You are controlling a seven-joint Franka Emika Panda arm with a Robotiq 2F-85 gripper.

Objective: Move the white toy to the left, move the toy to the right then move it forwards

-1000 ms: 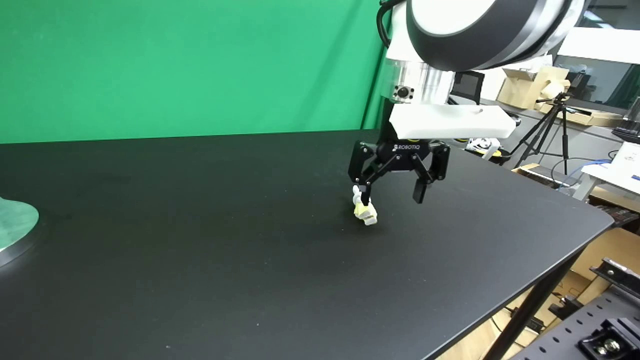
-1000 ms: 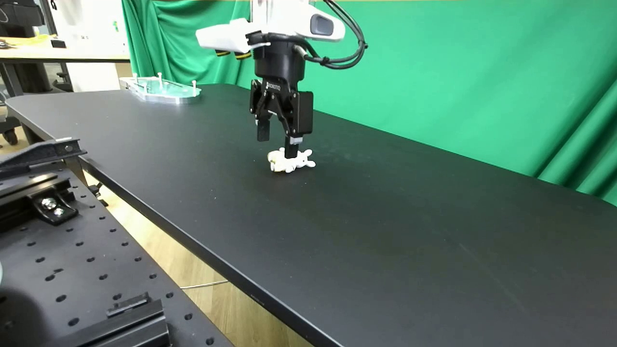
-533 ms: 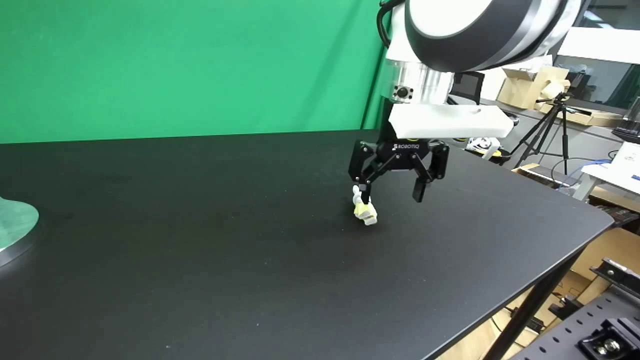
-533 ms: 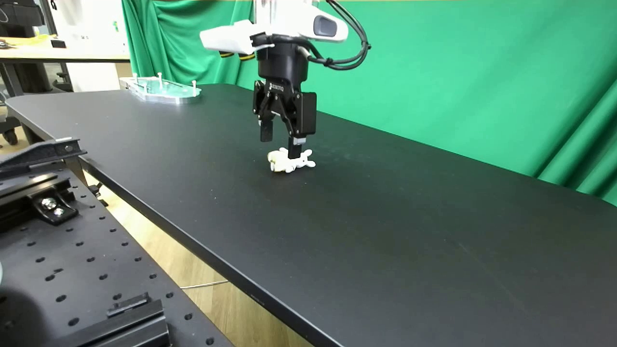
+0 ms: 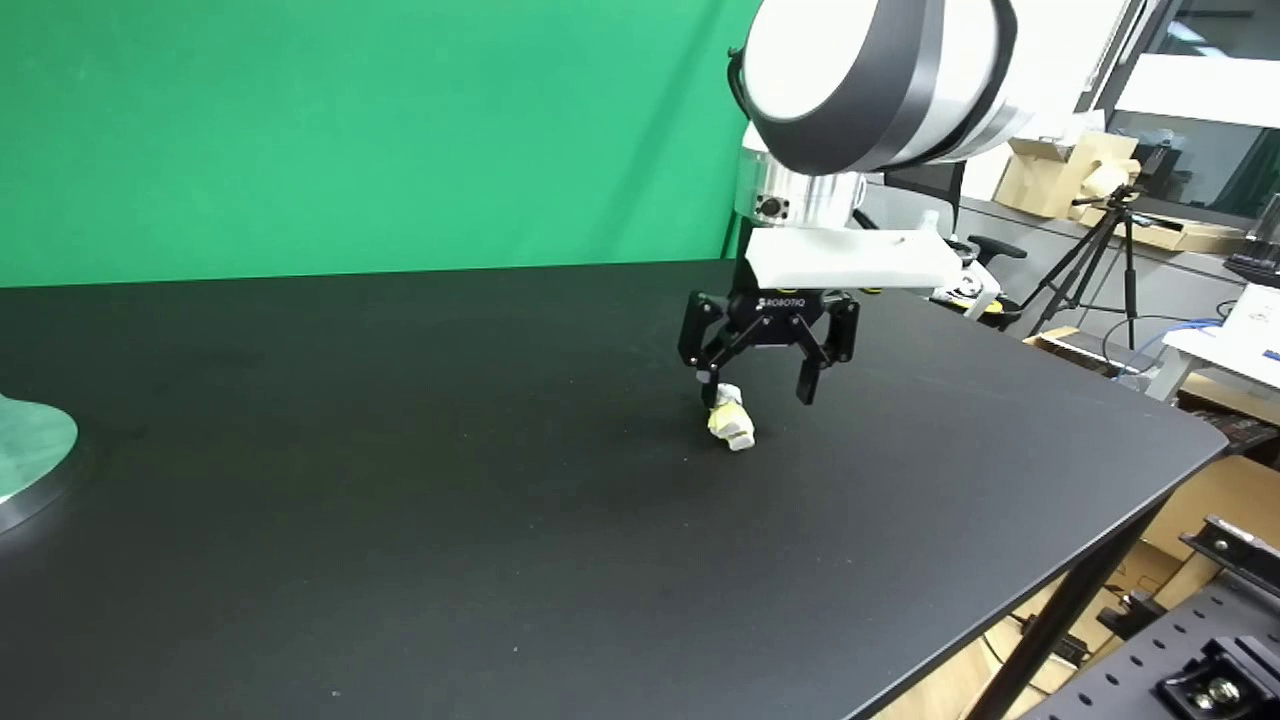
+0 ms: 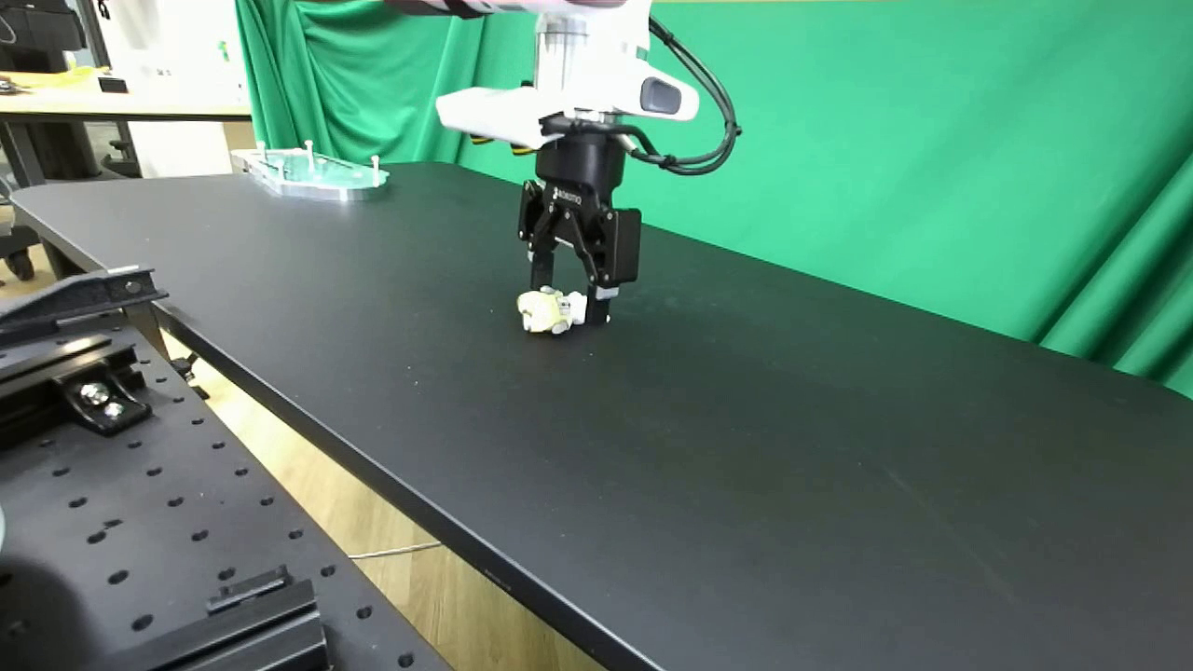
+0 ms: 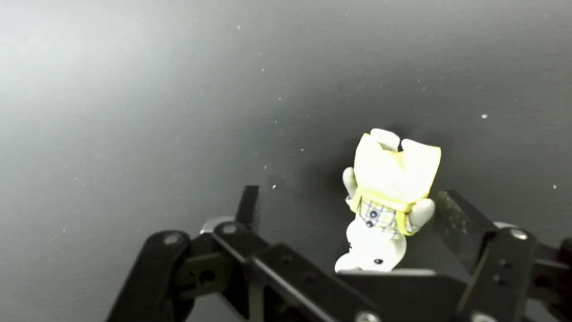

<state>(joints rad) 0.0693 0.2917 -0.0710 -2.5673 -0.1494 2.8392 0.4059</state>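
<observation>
Gripper (image 5: 757, 400): released. Its jaws stand well apart, one on either side of the white toy (image 7: 389, 183) in the wrist view, and nothing is clamped between them. The toy sits off-center: just beside one jaw, well apart from the opposite one. Contact with the nearer jaw cannot be determined.

White toy: lies on the table (image 5: 450, 560), apparently face up. In the wrist view its legs point away from the gripper, and part of its head is hidden.

Pale green disc (image 5: 35, 440): on the table, well apart from the toy, cut off by the border of an exterior view. Green backdrop (image 5: 350, 130): farther out, behind the toy.

Step in hand (judged): alignment on the toy before a move. The leftward move is first in sequence, but whether it is the one due cannot be confirmed.

Next move (judged): shift the gripper until the toy lies midway between the jaws, verify that both tips reach low enough to straddle its torso, then close. If pushing instead, seat one jaw against the toy's side before travel.
</observation>
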